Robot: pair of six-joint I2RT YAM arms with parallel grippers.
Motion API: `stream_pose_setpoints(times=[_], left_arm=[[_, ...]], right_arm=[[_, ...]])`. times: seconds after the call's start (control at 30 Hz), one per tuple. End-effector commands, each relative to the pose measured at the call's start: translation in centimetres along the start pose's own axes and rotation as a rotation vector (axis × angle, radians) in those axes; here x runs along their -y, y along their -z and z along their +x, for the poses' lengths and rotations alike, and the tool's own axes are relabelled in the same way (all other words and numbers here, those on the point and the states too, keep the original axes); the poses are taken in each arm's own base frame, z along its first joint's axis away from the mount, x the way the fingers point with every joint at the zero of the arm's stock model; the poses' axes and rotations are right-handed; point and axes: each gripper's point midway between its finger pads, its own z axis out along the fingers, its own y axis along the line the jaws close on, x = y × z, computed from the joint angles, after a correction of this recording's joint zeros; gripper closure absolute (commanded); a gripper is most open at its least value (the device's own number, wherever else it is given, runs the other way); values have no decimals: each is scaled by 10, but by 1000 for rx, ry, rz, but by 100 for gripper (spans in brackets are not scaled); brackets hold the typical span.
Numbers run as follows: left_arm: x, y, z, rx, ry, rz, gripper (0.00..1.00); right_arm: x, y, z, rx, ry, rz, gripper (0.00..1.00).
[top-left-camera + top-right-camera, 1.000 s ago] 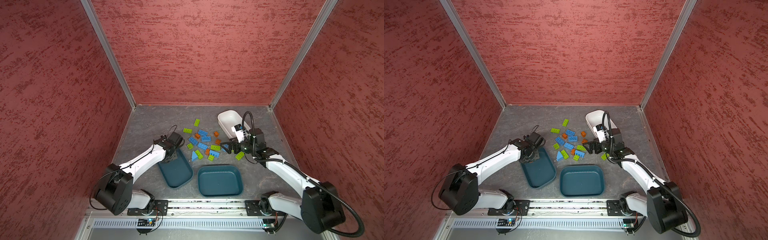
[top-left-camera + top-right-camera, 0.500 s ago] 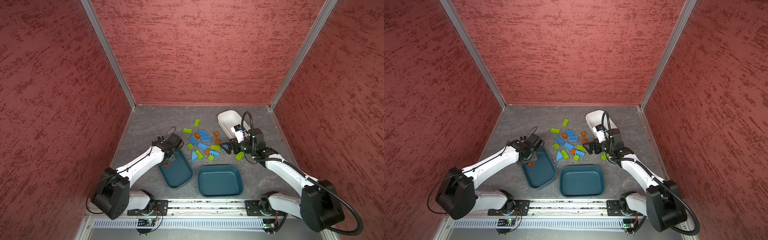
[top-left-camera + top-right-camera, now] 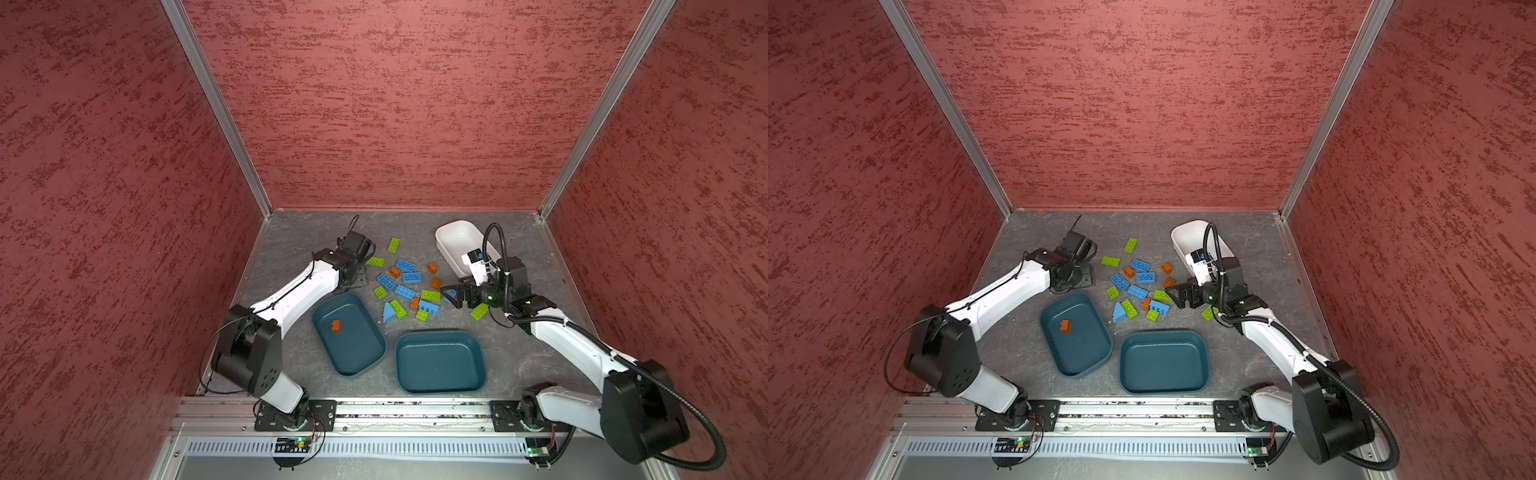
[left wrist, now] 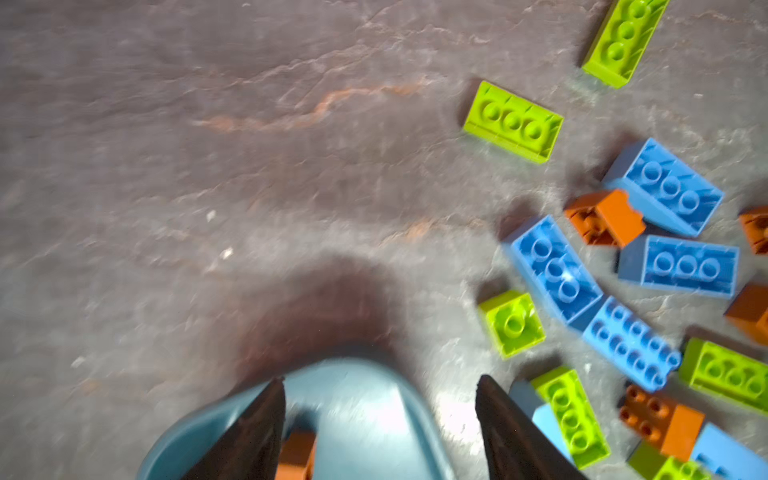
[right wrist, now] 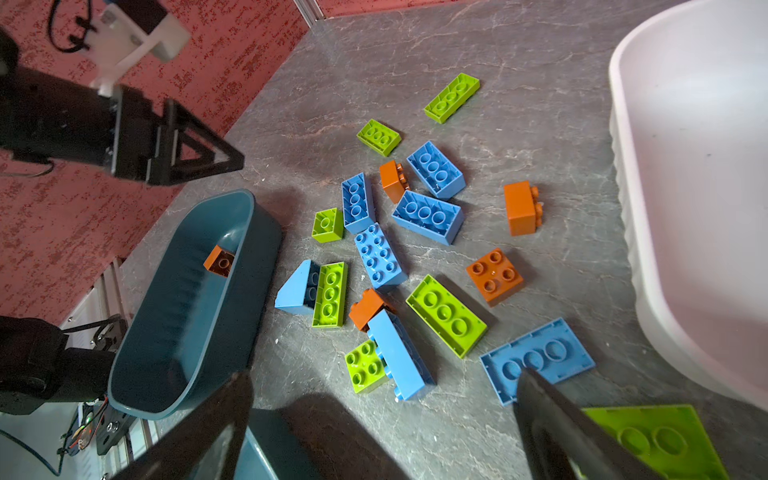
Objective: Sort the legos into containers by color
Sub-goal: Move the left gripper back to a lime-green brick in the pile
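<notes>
The left gripper has its fingers spread apart with nothing between them, above the far end of a teal tub that holds one orange brick. The right gripper, jaws wide and empty, hangs over the loose legos near the white tub. A second teal tub sits just beside the first.

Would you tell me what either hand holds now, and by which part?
Nothing: left hand and right hand are open and empty; an orange brick lies in a teal tub.
</notes>
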Motion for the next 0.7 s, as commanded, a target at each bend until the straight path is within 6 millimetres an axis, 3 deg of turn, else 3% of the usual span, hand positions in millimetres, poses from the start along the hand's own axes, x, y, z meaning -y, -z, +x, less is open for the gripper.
stream_pose_setpoints(times=[0.0, 0.17, 0.33, 0.53, 0.67], left_arm=[[34, -11, -29, 22, -12, 136, 24], [49, -32, -61, 70, 153, 136, 19], [56, -51, -79, 85, 337, 84, 17], [54, -76, -76, 41, 499, -64, 15], [54, -82, -75, 37, 561, -152, 15]], right_arm=[[-2, 1, -14, 32, 39, 9, 1], [0, 1, -14, 35, 38, 11, 1], [0, 0, -16, 50, 35, 6, 1], [3, -1, -15, 56, 30, 6, 1], [3, -2, -17, 60, 26, -9, 1]])
